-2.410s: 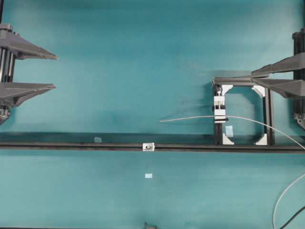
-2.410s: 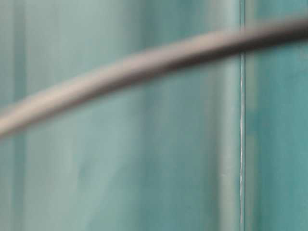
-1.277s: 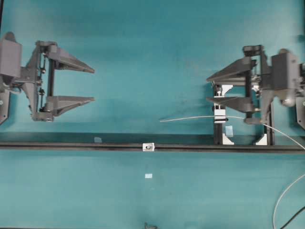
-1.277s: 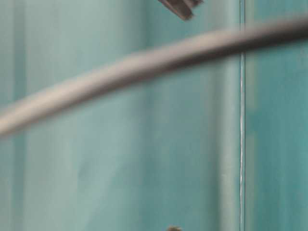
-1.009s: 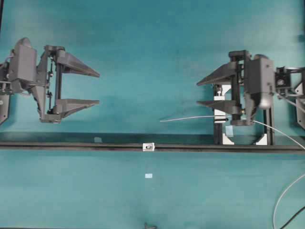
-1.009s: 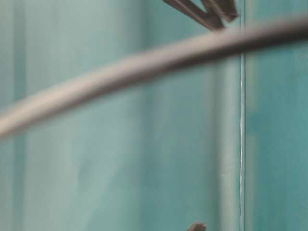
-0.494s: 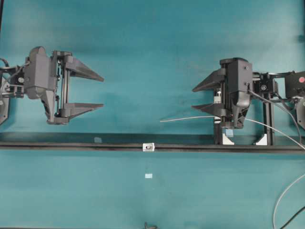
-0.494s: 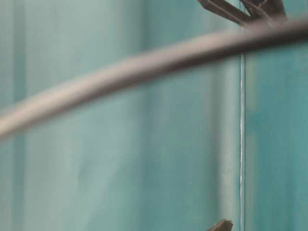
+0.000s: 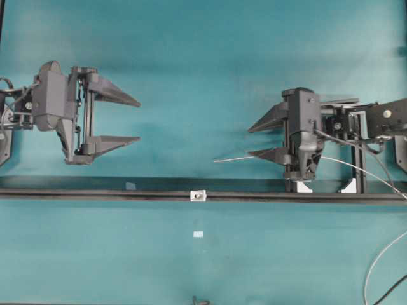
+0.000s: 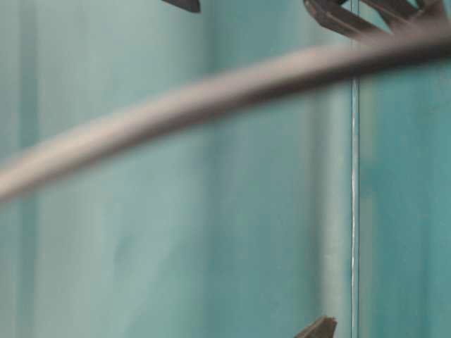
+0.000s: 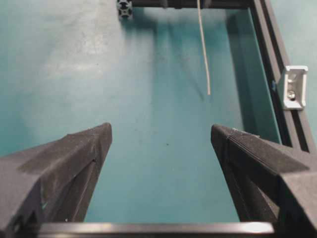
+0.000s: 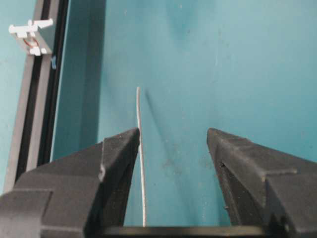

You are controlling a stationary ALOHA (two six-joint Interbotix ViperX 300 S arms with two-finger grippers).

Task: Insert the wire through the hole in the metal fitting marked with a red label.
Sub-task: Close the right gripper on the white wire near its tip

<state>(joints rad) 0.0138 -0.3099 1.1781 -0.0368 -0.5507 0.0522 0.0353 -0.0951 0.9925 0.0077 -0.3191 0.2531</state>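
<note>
The thin silvery wire [image 9: 232, 159] lies above the black rail with its free end pointing left. In the right wrist view the wire [image 12: 139, 114] runs between the fingers, close against the inner face of the left one. My right gripper [image 9: 249, 142] [image 12: 173, 131] is open around it and grips nothing. The metal fitting [image 9: 198, 196] [image 11: 292, 87] [image 12: 30, 35] sits on the rail; its dark hole shows in the overhead view. My left gripper [image 9: 139, 121] [image 11: 160, 128] is wide open and empty, far left of the wire [image 11: 204, 49].
A long black rail [image 9: 95, 194] crosses the table. A black frame with a white clamp block [image 9: 356, 184] stands under my right arm. Pale-blue tape squares [image 9: 130, 186] [image 9: 198, 234] lie flat. A blurred grey strand [image 10: 211, 91] crosses the table-level view.
My right gripper has moved left along the wire, past the clamp block, with its jaws still open. The left gripper has crept slightly right.
</note>
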